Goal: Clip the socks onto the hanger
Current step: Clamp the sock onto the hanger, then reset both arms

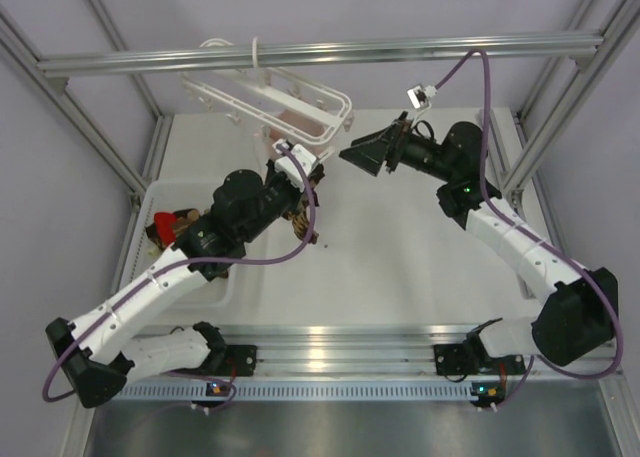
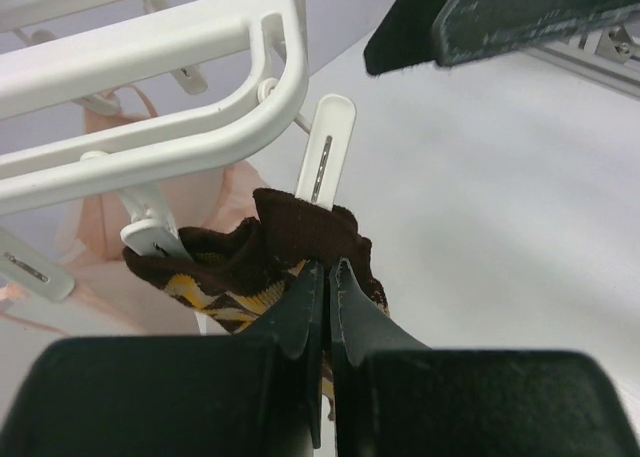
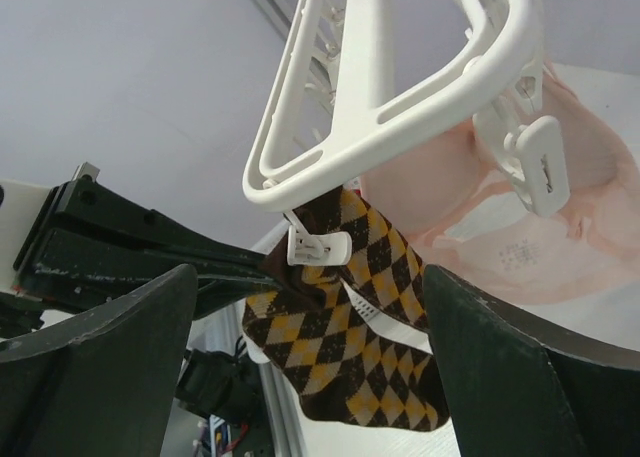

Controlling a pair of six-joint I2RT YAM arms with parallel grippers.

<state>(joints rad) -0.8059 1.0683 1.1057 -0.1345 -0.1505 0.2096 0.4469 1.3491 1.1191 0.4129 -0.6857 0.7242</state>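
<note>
Left claw [image 2: 328,273] pinches the argyle sock [image 3: 350,347] by its bunched cuff, just under the white hanger [image 2: 150,42] at its twelve o'clock. Right claw [image 1: 365,155] gapes wide at three o'clock, empty. The sock looks soft, light and floppy, so I'd hold the cuff edge beside the clip [image 3: 318,245].
</note>
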